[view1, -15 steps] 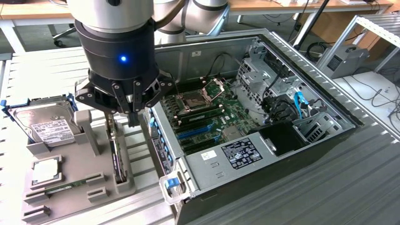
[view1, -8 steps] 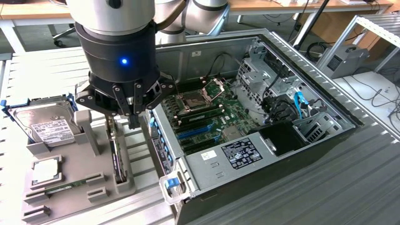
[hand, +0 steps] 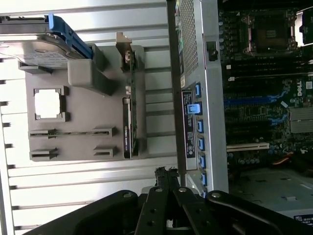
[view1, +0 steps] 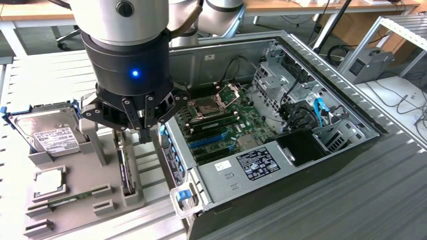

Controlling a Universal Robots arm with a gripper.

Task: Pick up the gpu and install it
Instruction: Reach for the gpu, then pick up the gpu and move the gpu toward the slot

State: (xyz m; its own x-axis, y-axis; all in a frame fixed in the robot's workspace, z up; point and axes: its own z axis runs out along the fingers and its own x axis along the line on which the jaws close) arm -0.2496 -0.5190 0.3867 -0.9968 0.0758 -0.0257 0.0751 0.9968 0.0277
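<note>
The gpu (view1: 125,172) (hand: 128,125) stands on its edge in a slot of the grey holder (view1: 80,212) (hand: 83,110), its silver bracket toward the hard drive end. My gripper (view1: 143,134) (hand: 166,175) hangs well above the table, over the gap between the holder and the computer case. Its fingers are shut together with nothing between them, and they are apart from the card.
On the same holder sit a silver hard drive (view1: 50,132) (hand: 36,46) in blue rails, a square processor (view1: 50,181) and a slim memory stick (view1: 70,201). The open computer case (view1: 347,115) lies at the exterior view's right, with the motherboard's blue slots (view1: 210,142) (hand: 249,100) exposed.
</note>
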